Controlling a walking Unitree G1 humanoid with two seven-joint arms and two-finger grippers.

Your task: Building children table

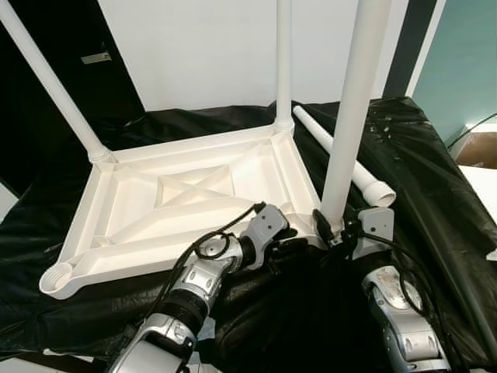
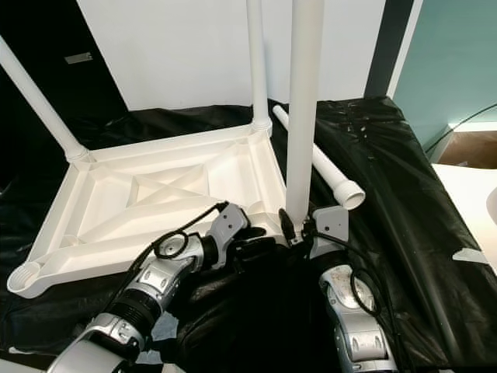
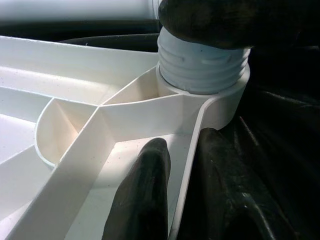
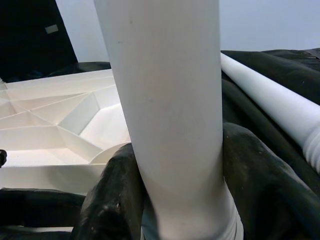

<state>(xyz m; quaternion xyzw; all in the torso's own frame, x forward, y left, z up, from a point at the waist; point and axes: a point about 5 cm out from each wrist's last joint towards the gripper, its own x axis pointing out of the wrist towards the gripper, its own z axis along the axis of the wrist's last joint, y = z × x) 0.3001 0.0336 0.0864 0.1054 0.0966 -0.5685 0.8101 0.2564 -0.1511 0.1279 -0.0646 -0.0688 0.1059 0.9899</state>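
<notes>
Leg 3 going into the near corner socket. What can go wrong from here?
1. Cross-threading: threads of the leg are exposed above the socket, so it isn't fully seated, and it stands slightly tilted in the right gripper.
2. Tabletop may slip: the left gripper pinches only a thin rim, and the top lies on black sheeting.
3. The loose fourth leg lies on sloping sheeting just behind and could roll.

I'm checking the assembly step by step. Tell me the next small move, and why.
Probably keep turning the upright white plastic leg into its corner socket. The right claw is shut on the leg, its threads are exposed above the socket, and the left claw pinches the upturned white tabletop's rim.
</notes>
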